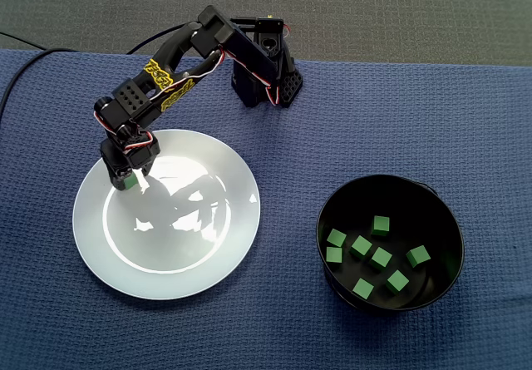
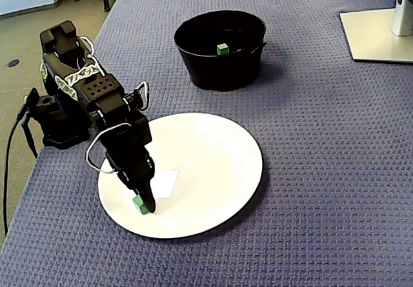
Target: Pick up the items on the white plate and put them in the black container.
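Covering the whole bench is a dark blue woven cloth, and on it lie the two main vessels, well apart. The white plate is round, glossy and shallow, with bright glare on its surface in a fixed view; in the other it sits nearer the camera. The black container is a deep round bowl with dark walls. At the top right corner of one fixed view stands a flat white monitor base.

The black arm, tagged with yellow printed labels and trailing red and white wires, reaches from its base at the cloth's edge down over the plate's rim side nearest the base. Its hand points straight down, fingers drawn close and clenched on a small green cube. The cube is bright green with flat matte faces, and it sits at the very fingertips, down at the plate's surface; whether it touches the plate I cannot tell.

Eight matching green cubes lie scattered on the container's floor, apart from one another; the lower view shows only one of them.
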Controlling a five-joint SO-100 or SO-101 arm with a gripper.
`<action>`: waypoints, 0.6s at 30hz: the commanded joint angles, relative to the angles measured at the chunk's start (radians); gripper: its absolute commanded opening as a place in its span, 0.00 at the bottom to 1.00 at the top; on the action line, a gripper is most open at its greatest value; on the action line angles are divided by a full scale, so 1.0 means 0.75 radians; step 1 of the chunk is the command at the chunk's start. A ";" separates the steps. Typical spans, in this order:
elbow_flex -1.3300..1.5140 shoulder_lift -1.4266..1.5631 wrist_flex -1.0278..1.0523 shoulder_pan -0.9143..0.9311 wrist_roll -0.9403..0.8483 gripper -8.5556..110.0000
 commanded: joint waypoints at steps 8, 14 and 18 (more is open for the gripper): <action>-0.125 -0.006 0.074 0.057 -0.057 0.07; -0.160 0.027 0.125 0.076 -0.061 0.07; -0.180 0.145 0.170 0.059 -0.043 0.07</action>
